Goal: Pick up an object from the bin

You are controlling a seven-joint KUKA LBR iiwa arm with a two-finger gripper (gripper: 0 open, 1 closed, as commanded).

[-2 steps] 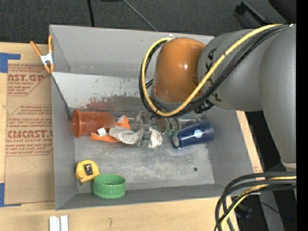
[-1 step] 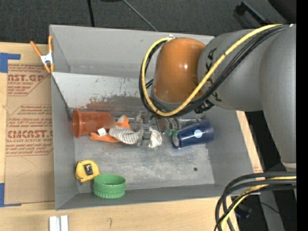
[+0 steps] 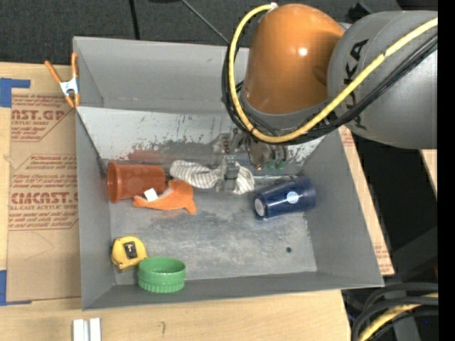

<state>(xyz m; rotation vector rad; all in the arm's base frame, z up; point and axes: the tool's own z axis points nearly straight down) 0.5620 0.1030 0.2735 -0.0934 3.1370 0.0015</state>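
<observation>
The arm's orange wrist cover [image 3: 295,59] looms above the gripper [image 3: 231,178], which is down on a knotted white-and-grey rope [image 3: 192,173] by the bin's back wall — its opening cannot be told — with a brown cup [image 3: 135,181] on its side left of the rope and a blue can [image 3: 284,199] to the right.

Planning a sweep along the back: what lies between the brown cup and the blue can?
In the camera view: a white-grey knotted rope, the gripper over it, and an orange floppy piece.
</observation>
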